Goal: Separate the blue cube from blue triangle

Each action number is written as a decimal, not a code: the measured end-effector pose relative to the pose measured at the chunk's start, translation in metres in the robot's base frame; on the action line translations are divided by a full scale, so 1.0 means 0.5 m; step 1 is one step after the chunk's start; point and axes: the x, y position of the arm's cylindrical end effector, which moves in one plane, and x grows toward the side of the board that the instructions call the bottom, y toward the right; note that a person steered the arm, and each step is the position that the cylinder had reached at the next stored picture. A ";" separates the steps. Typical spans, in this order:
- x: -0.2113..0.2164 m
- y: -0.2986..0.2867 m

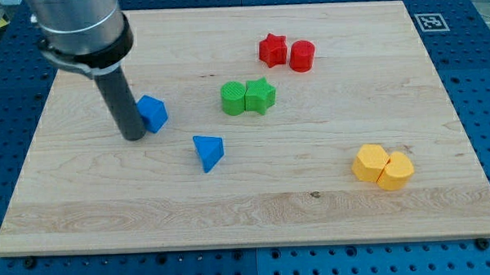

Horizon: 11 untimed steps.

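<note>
The blue cube (pixel 153 113) lies at the board's left middle. The blue triangle (pixel 208 151) lies apart from it, lower and to the view's right. My tip (pixel 134 136) rests on the board right beside the cube's left side, touching or nearly touching it. The dark rod rises from there to the arm at the view's top left.
A green cylinder (pixel 233 98) and a green star (pixel 260 95) touch near the centre. A red star (pixel 272 50) and a red cylinder (pixel 302 55) sit at the top. Two yellow blocks (pixel 382 166) lie at the lower right. The wooden board (pixel 248 219) lies on a blue pegboard.
</note>
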 end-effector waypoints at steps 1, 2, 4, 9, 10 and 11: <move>-0.024 0.066; -0.027 0.084; -0.064 -0.045; -0.103 0.008; -0.051 0.012; -0.040 0.049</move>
